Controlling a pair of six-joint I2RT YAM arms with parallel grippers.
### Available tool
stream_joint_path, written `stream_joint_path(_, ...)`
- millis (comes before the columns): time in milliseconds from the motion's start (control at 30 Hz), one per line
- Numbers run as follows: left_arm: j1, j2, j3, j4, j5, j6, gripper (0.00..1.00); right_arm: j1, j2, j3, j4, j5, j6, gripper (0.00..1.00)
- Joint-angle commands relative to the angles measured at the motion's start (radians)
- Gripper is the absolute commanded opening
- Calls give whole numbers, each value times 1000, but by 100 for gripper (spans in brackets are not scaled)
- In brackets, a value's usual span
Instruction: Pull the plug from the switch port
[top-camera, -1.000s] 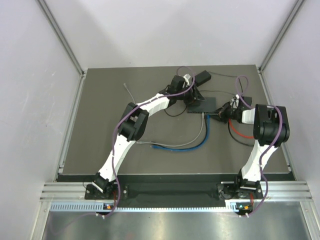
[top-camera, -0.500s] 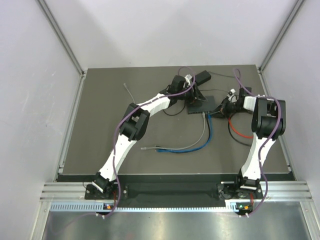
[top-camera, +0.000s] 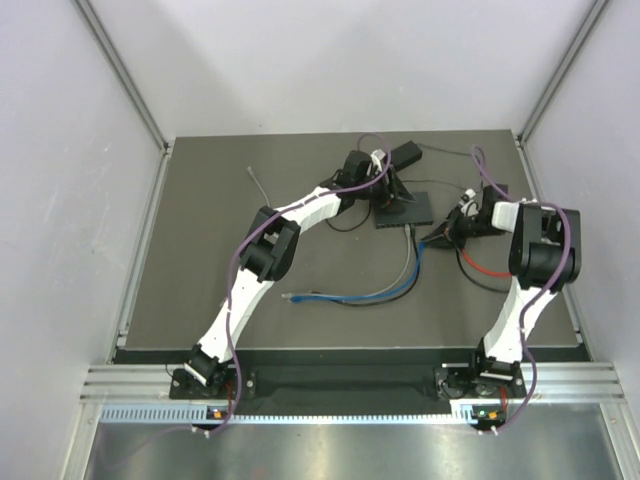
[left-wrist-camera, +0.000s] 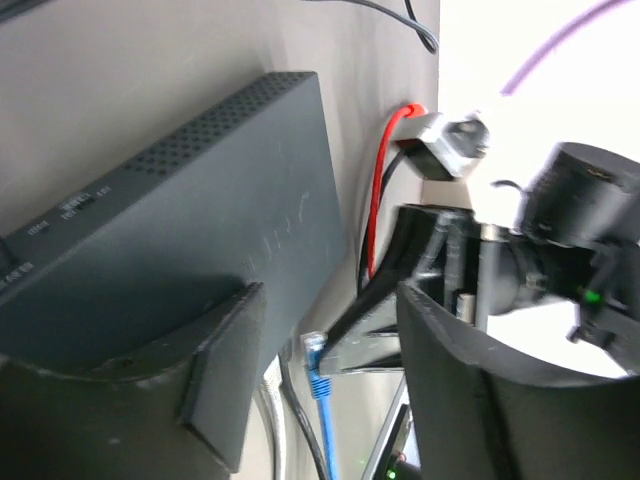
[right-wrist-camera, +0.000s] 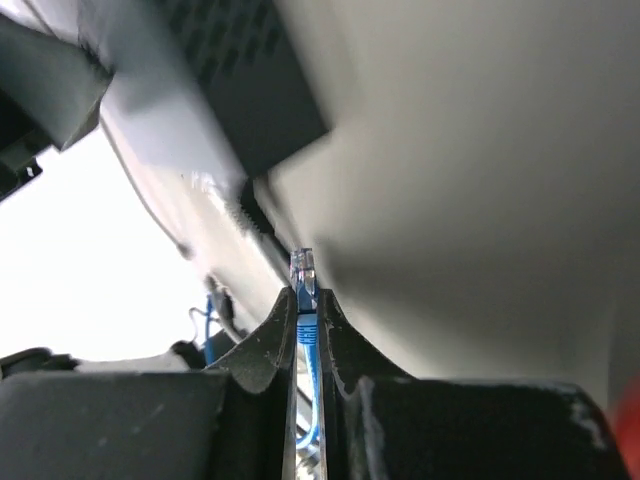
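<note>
The switch (top-camera: 408, 210) is a flat dark grey box at the middle back of the mat; it fills the upper left of the left wrist view (left-wrist-camera: 180, 250). My left gripper (top-camera: 388, 196) is over its left part, jaws wide apart (left-wrist-camera: 330, 300), one finger lying on the switch top. My right gripper (top-camera: 432, 238) is shut on the blue plug (right-wrist-camera: 303, 270), whose clear tip pokes out past the fingertips. The plug (left-wrist-camera: 315, 352) is out of the socket, a small gap away from the switch's edge. Its blue cable (top-camera: 400, 290) trails toward the front left.
A grey cable (top-camera: 404, 258) and a thin black cable still run from the switch's near edge. A red cable (top-camera: 478, 266) loops by the right arm. The black adapter block (top-camera: 406, 153) with its thin cord lies behind the switch. A loose grey cable end (top-camera: 257, 181) lies at back left.
My right gripper has drawn back from the switch's edge toward the front with the blue plug, which has come free. The blue cable's loose end has slid left. The left arm has held still.
</note>
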Motion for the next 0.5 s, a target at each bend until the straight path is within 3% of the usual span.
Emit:
stream_joint_path(0,5,-57,3,-130,-12,75,63,-2,-160,-33,32,118,-17,0)
stream_joint_path(233,23,-330,-212,-170,-5,244,70,37,-380,-48,-40,155,14,0)
stream_joint_path(467,12,-612,-525,112,214,251,77,160,-504,21,-37,167,122,0)
